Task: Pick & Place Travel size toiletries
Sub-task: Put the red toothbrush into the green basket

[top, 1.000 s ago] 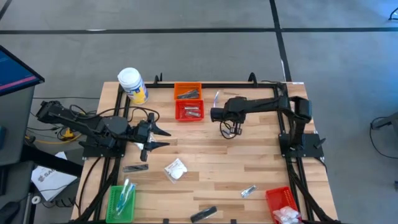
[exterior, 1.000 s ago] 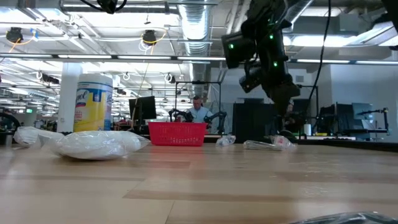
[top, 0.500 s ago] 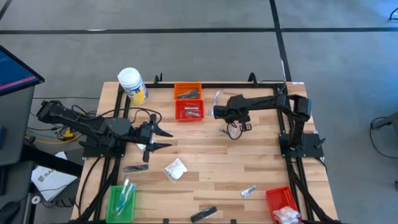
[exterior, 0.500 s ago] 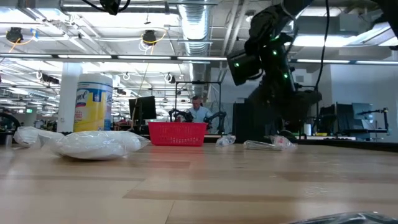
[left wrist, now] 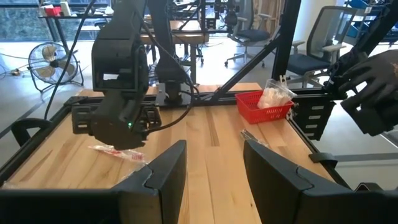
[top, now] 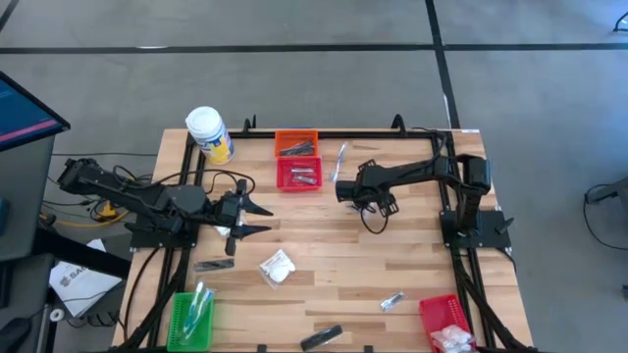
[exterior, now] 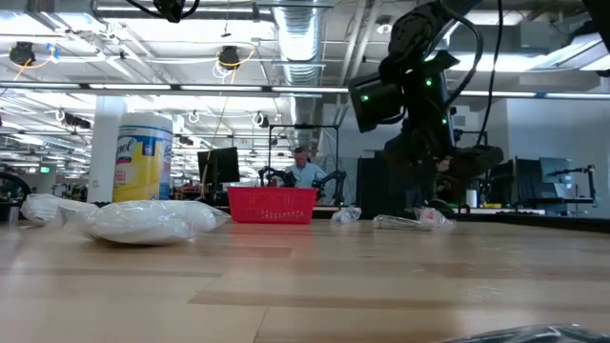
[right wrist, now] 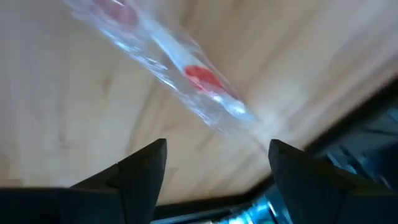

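Observation:
The travel size toiletries lie scattered on the wooden table: a clear-plastic stick (top: 340, 154) with red marks (right wrist: 186, 74), a white packet (top: 277, 267), a foil sachet (top: 392, 301), a grey sachet (top: 214, 264) and a dark tube (top: 321, 337). My right gripper (top: 340, 185) points slantwise down just short of the clear stick. It is open (right wrist: 217, 163), with the stick ahead of its fingertips and nothing between them. My left gripper (top: 253, 217) waits open at the table's left (left wrist: 214, 168).
An orange basket (top: 296, 144) and a red basket (top: 299, 175) stand left of the clear stick. A green basket (top: 191, 316) sits near left, another red basket (top: 446, 322) near right. A white jar (top: 209, 134) stands at the far left corner.
My right gripper has sunk toward the table beside the clear stick and its wrist has rolled; its cable loop has swung toward the table's right. The left arm and all the items have kept still.

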Motion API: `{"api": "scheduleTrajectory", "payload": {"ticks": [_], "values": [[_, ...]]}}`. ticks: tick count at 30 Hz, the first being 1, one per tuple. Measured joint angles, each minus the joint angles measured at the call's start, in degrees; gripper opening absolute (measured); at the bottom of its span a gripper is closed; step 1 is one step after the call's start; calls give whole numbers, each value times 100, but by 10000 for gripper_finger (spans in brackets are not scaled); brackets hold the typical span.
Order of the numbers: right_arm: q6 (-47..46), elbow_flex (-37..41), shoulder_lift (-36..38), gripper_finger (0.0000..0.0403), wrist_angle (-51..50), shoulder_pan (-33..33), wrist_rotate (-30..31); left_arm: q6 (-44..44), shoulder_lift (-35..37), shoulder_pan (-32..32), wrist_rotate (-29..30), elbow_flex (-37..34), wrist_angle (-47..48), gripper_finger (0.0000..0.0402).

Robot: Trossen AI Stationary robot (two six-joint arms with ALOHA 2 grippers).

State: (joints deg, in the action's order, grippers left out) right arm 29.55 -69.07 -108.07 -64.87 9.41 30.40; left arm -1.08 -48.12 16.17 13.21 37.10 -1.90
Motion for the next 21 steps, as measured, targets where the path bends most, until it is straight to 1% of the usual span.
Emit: {"api": "scheduleTrajectory", "payload": {"ticks": [3, 8, 12, 21], "values": [[246, 1, 0, 276, 242, 28, -302, 0, 0, 2, 0, 0, -6, 155], [396, -1, 0, 276, 306, 186, -360, 48, 0, 3, 0, 0, -6, 155], [362, 20, 0, 276, 327, 390, -567, 53, 0, 43, 0, 0, -6, 155], [343, 683, -2, 276, 1011, 481, -593, 99, 0, 124, -1, -4, -59, 155]]}}
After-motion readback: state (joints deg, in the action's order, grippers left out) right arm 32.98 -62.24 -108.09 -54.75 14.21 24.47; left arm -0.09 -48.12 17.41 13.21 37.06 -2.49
